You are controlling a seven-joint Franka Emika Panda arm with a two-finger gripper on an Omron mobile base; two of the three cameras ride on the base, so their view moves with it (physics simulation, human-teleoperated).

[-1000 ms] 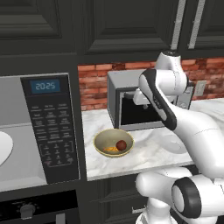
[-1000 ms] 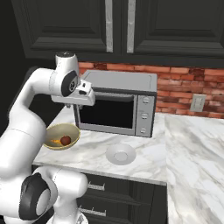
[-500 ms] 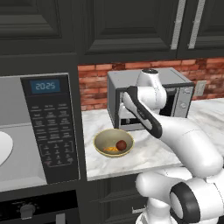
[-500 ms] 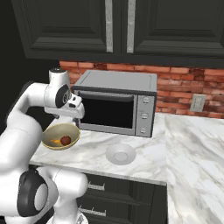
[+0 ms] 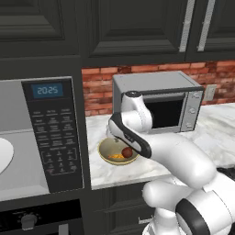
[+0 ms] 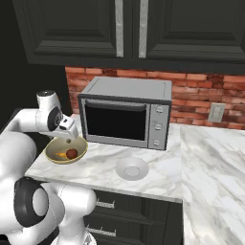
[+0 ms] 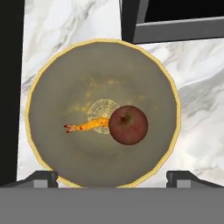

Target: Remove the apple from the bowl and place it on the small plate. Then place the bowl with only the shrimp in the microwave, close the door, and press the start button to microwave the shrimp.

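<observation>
Directly under the wide-open, empty two-finger pincer [image 7: 112, 177]: the dark red-brown round apple [image 7: 128, 124].
It lies in the shallow olive-yellow bowl [image 7: 57, 78] below the spread fingertips [image 7: 41, 177], touching the small orange curled shrimp [image 7: 87, 126]; a flat white small plate [image 6: 132, 169] sits well apart.

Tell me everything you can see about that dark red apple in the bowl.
The apple is a small, round, glossy dark red-brown fruit with a dimple at its stem end facing up. It sits inside the olive-yellow bowl, slightly off centre, touching the orange shrimp. The open pincer hovers above without touching it.
</observation>
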